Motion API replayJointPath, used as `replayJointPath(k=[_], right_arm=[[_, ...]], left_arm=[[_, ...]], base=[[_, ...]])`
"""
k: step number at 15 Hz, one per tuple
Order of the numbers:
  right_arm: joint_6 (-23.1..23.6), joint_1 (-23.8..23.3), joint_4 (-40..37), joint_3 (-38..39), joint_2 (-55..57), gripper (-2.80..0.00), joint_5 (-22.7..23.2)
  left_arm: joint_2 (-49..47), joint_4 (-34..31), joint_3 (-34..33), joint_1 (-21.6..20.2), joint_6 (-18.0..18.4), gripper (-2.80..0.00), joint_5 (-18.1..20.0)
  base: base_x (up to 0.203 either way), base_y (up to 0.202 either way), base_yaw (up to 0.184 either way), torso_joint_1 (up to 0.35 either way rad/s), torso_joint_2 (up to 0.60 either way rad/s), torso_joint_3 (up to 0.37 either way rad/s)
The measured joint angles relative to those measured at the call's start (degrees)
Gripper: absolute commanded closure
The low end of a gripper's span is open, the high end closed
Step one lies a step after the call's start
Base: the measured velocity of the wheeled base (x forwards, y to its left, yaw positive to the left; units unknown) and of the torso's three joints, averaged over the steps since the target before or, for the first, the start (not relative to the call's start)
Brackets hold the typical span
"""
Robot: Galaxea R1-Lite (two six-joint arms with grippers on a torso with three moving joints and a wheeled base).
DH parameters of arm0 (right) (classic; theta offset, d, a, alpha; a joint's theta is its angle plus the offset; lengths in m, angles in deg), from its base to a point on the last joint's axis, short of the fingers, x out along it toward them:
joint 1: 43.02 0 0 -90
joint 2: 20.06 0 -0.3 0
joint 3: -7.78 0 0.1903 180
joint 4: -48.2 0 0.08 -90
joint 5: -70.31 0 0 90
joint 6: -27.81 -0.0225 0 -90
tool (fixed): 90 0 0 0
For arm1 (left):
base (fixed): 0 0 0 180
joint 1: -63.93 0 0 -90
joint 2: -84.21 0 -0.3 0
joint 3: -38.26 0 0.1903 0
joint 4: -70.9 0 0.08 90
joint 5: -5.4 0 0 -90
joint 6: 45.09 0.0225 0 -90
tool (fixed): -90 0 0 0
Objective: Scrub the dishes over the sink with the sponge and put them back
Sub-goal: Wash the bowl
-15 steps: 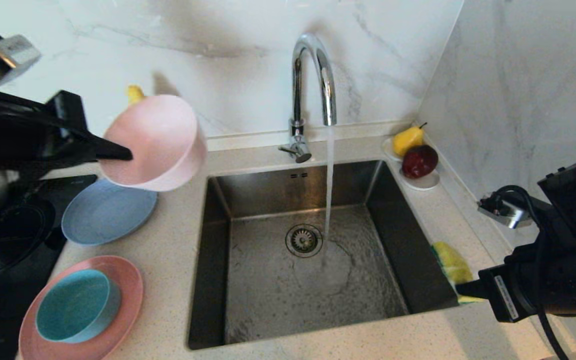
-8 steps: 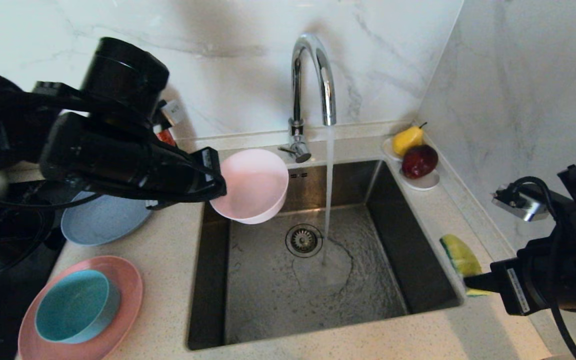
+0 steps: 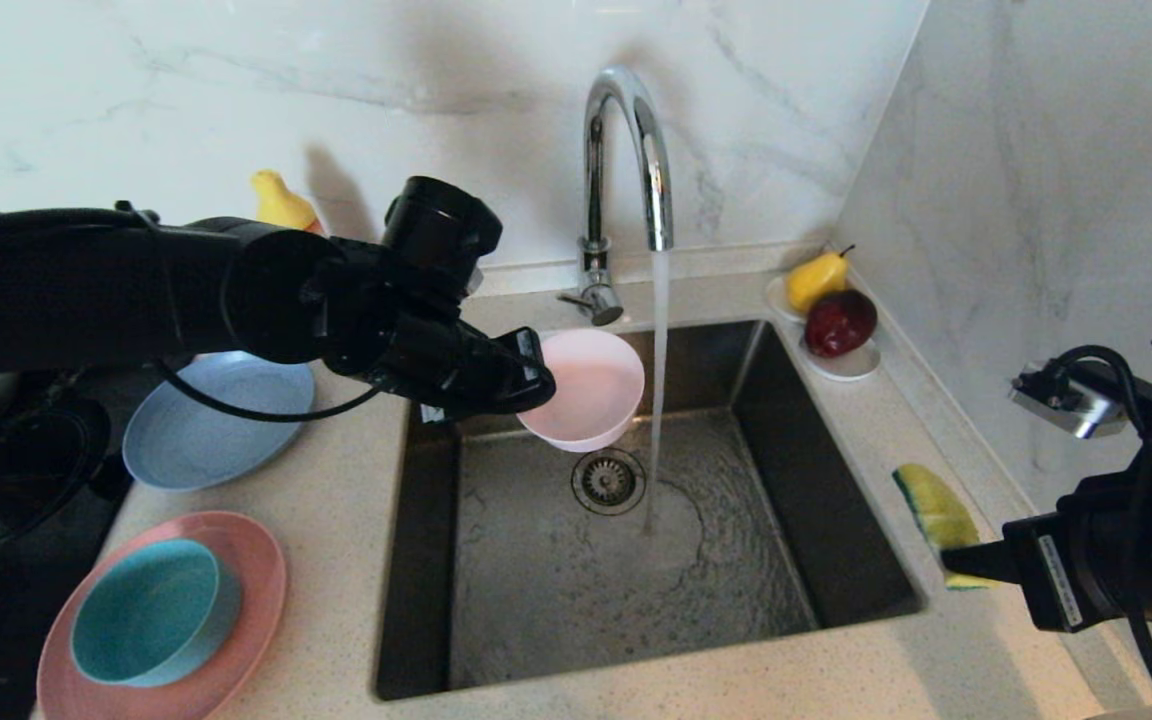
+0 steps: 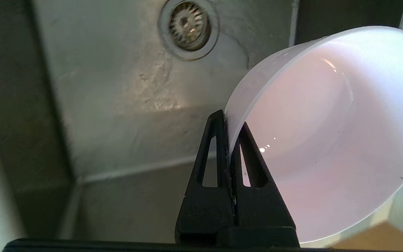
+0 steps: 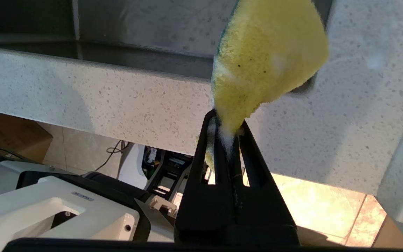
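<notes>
Now | left gripper (image 3: 536,385) pinches pale pink bowl (image 3: 588,388) over sink (image 3: 836,580), beside stream | right gripper (image 3: 956,575) clamps sponge (image 3: 931,510) at sink's right rim | scrubbing not begun; three dishes wait left of sink

The head camera looks forward and down from above on the counter (image 3: 336,520) and the whole sink (image 3: 496,560). The left wrist camera sits close behind its jaws and faces into the sink; both views share the drain (image 3: 608,481) (image 4: 188,26). The right wrist camera looks along its jaws at the counter edge (image 5: 117,105), very near.
</notes>
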Motion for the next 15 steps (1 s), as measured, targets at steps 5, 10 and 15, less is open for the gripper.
replayJointPath(k=[5,10,15], right_arm=[[0.1,-0.3,-0.3,0.1,-1.2,0.00,-0.2],[0.2,-0.4,-0.3,0.3,-1.8,0.00,0.0],[0.3,-0.4,-0.1,0.1,-1.8,0.00,-0.1]], left_arm=[[-8.9,-0.3,9.1,3.6,-0.2,0.00,-3.5],[-14.2,0.0,13.6,5.2,-0.3,0.00,-6.5],[-15.2,-0.3,13.8,5.5,-0.9,0.00,-6.6]], base=[[0.000,0.000,0.000,0.000,0.00,0.000],[0.000,0.000,0.000,0.000,0.00,0.000],[0.000,0.000,0.000,0.000,0.00,0.000]])
